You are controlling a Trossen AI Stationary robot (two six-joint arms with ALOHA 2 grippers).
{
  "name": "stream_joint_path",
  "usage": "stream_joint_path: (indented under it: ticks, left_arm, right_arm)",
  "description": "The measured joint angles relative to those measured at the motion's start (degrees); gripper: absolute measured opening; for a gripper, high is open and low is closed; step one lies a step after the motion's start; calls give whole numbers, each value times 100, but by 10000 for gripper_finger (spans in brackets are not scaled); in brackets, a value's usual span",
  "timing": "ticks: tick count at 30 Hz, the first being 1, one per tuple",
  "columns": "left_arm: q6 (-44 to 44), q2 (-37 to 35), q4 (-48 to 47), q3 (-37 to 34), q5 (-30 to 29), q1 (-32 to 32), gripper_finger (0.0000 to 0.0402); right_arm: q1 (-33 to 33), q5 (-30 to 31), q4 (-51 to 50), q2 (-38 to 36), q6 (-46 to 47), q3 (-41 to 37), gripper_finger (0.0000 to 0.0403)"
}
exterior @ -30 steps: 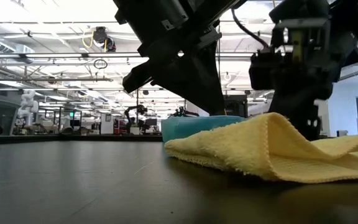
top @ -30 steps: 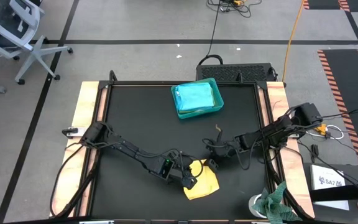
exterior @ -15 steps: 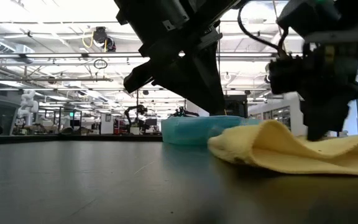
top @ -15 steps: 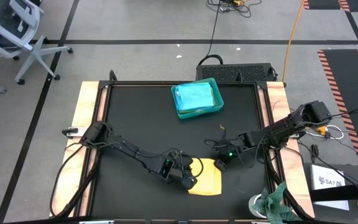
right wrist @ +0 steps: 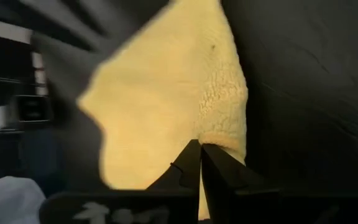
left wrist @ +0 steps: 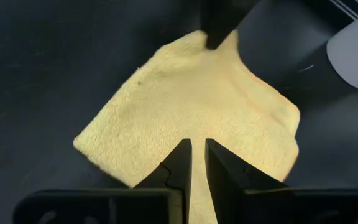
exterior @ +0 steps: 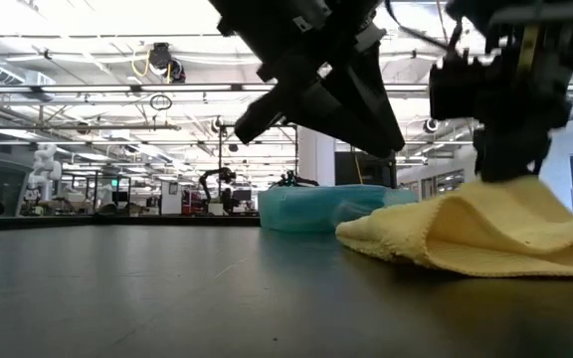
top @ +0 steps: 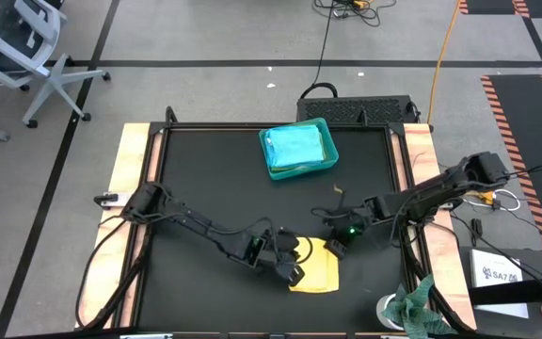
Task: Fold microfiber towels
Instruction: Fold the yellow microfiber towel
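Lying near the front edge of the black counter (top: 205, 179), a little right of the middle, is a yellow towel (top: 316, 271), folded over on itself into a rough square. Both arms have reached in low over it from either side.

From the left wrist view, the left tool (left wrist: 190, 163) hovers above the towel's near edge with its two dark fingers (left wrist: 178, 163) drawn almost together, only a thin strip of yellow showing between them; it is not holding the cloth. From above, this tool (top: 292, 266) is at the towel's left edge.

The right tool (right wrist: 199, 163) has its fingers pressed tight together, nipping the yellow towel (right wrist: 160, 99) at its edge. From above it (top: 332, 249) meets the towel at the upper right corner, with a small green light glowing on the arm just behind it. From the counter-level view the cloth (exterior: 476, 234) rises in a soft hump where that tool (exterior: 510, 171) pulls it up, while its folded lip lies flat on the counter.

Farther back, near the far edge, stands a teal tray (top: 320, 167) with a turquoise towel (top: 294, 146) stacked inside it. Off the front right corner, on the wooden border, lies a mottled green-and-white rag (top: 418, 306).
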Motion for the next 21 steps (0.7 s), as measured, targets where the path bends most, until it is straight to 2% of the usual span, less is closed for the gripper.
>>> stream_joint_path:
  ticks: [7, 15, 21]
  left_arm:
    - [72, 318, 148, 0, 430, 197, 47]
    - [205, 414, 482, 0, 529, 260, 47]
    - [285, 413, 515, 0, 516, 260, 47]
  right_arm:
    - [5, 200, -265, -640, -185, 13, 0]
    - [79, 323, -1146, -439, -242, 11, 0]
    - [115, 323, -1162, -178, -399, 11, 0]
